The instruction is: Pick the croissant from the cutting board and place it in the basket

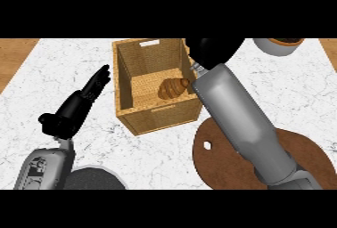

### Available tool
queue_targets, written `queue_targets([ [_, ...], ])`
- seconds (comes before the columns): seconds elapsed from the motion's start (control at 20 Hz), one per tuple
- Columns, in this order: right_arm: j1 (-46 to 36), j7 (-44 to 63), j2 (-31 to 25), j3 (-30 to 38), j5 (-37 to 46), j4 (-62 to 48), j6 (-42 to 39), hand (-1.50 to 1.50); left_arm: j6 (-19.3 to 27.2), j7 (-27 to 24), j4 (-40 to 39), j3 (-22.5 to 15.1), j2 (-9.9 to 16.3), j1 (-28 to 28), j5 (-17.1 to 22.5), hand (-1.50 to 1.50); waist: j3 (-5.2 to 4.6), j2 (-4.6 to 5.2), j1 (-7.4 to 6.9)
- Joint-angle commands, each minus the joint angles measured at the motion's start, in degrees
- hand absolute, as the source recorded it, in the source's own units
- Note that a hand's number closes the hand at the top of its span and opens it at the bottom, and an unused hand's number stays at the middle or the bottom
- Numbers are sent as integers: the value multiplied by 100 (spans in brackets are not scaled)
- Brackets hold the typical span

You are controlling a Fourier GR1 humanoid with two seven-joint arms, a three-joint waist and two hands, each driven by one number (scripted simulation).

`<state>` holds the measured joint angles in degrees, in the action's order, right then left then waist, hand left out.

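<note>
Croissant (173, 88) lies in basket (153, 116); job looks done. Right robot hand (212, 50) at 12 o'clock, fingers hidden, cannot tell. Left robot hand (80, 106) at 9 o'clock, spread, resting.

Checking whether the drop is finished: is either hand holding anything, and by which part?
Nothing is visibly held. The croissant lies inside the basket; the left hand is open, and the right hand's fingers cannot be seen.

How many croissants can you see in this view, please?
1: the croissant lies inside the basket, near its right wall. The right forearm hides part of the cutting board, so another could be hidden there.
</note>
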<state>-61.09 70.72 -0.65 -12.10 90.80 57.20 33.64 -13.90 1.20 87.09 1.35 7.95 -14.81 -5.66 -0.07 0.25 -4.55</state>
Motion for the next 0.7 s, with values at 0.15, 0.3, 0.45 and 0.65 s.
queue_targets([
  [0.15, 48, 1448, 62, -190, 92, 13, 703, -150, -70, 0, 77, 184, 130, -54, 139, 0, 3, 12, -8],
  [0.3, -331, 1448, 62, -150, 58, 130, 886, -150, -147, 74, 9, 175, 200, -97, 133, 0, 2, 24, -29],
  [0.45, -392, 1448, 62, 119, 207, 407, 978, -150, -18, 39, 34, 133, 66, 23, 87, 0, 3, -13, 38],
  [0.65, -73, 1448, 62, 437, 92, 1038, 1285, -150, 35, 13, -49, 157, 71, -17, 36, 0, 10, -51, 132],
])
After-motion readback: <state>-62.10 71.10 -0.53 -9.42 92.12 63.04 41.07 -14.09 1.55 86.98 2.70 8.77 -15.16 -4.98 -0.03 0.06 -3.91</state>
